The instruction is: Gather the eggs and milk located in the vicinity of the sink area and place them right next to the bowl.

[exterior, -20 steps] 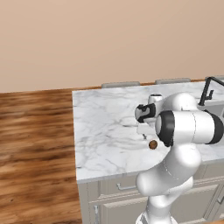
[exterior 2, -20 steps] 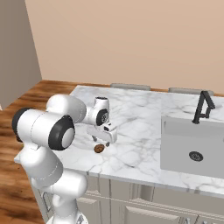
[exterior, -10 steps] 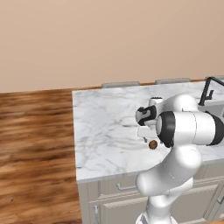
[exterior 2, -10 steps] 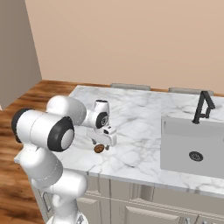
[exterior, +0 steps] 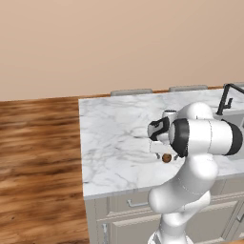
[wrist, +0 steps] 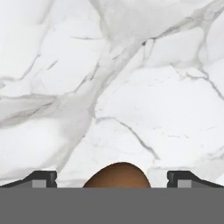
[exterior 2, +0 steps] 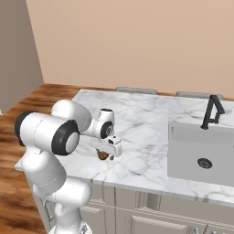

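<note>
A brown egg (wrist: 117, 175) lies on the white marble counter (wrist: 113, 87), between my two fingertips and touching neither. My gripper (wrist: 112, 177) is open, pointing down, with one fingertip (wrist: 41, 177) on each side of the egg. In the base views the egg (exterior: 167, 157) (exterior 2: 103, 156) sits near the counter's front edge, right under the gripper (exterior: 161, 150) (exterior 2: 108, 149). The sink area (exterior 2: 183, 137) with its black faucet (exterior 2: 211, 111) lies to the right. The milk and the bowl are out of view.
The counter's front edge (exterior 2: 137, 185) runs just in front of the egg, with cabinet drawers below. Wooden floor (exterior: 38, 157) lies to the left of the counter. The faucet (exterior: 225, 97) stands behind my arm's elbow in the left base view.
The gripper has come down a little over the brown egg, still open. The egg has not moved.
</note>
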Robot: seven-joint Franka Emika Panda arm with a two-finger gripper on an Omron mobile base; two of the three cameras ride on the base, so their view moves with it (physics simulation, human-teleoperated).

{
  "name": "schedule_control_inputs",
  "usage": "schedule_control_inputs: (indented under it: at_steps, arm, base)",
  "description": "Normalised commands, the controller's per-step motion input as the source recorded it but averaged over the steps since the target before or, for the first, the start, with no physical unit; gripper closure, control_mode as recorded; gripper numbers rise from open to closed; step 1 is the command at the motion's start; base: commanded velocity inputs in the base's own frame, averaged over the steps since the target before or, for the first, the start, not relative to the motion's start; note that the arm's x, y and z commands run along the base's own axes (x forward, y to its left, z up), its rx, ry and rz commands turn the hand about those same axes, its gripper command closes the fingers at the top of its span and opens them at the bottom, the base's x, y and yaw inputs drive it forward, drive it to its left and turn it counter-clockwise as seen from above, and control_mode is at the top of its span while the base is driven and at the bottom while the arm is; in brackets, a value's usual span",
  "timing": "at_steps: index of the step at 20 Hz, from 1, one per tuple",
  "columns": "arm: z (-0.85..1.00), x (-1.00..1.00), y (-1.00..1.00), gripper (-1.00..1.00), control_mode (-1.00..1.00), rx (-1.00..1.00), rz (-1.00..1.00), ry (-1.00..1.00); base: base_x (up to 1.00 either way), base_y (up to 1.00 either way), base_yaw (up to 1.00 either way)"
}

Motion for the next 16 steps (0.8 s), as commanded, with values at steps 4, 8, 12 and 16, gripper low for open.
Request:
schedule_control_inputs:
  at_steps: [4,8,12,16]
  arm:
    - [-0.15,0.00,0.00,-1.00,-1.00,0.01,0.00,0.00]
    - [-0.07,0.00,0.00,-1.00,-1.00,0.00,0.00,0.00]
    - [-0.04,0.00,0.00,1.00,-1.00,0.00,0.00,0.00]
    - [0.00,0.00,0.00,1.00,-1.00,0.00,0.00,0.00]
  base:
    - [0.00,0.00,0.00]
    - [0.00,0.00,0.00]
    - [0.00,0.00,0.00]
    - [0.00,0.00,0.00]
